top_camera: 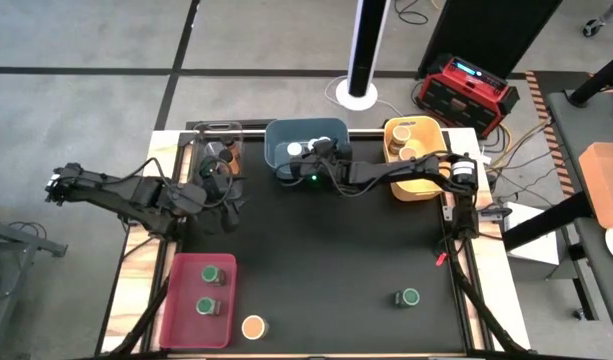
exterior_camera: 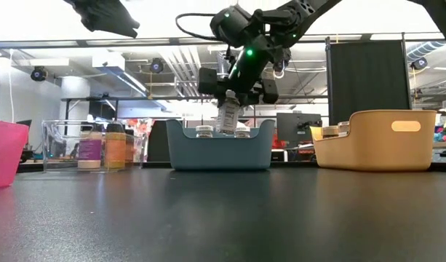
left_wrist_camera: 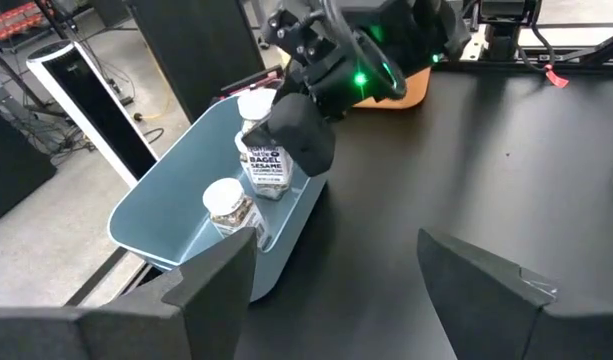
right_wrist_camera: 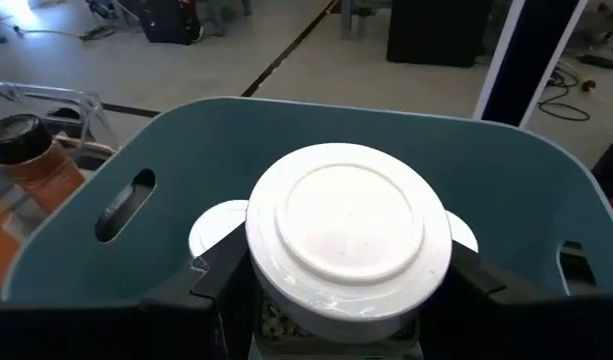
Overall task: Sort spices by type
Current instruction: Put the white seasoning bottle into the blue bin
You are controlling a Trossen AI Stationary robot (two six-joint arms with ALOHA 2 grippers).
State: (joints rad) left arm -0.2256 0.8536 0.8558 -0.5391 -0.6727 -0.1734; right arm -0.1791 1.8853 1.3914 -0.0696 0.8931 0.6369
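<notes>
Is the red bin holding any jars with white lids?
No: in the high view the red bin holds only two green-lidded jars, while white lids sit in the blue bin.

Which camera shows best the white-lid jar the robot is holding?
The left wrist view: the jar shows lid and label, over the blue bin. The right wrist view shows mostly its lid, the low view its side, the high view hardly anything.

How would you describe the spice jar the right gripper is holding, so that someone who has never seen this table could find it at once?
Start at the blue bin at the table's far edge, between the clear bin and the yellow bin. The right gripper hangs above it, shut on a white-lidded jar. Unlike the white-lidded jars in the bin, this one hangs in the air.
</notes>
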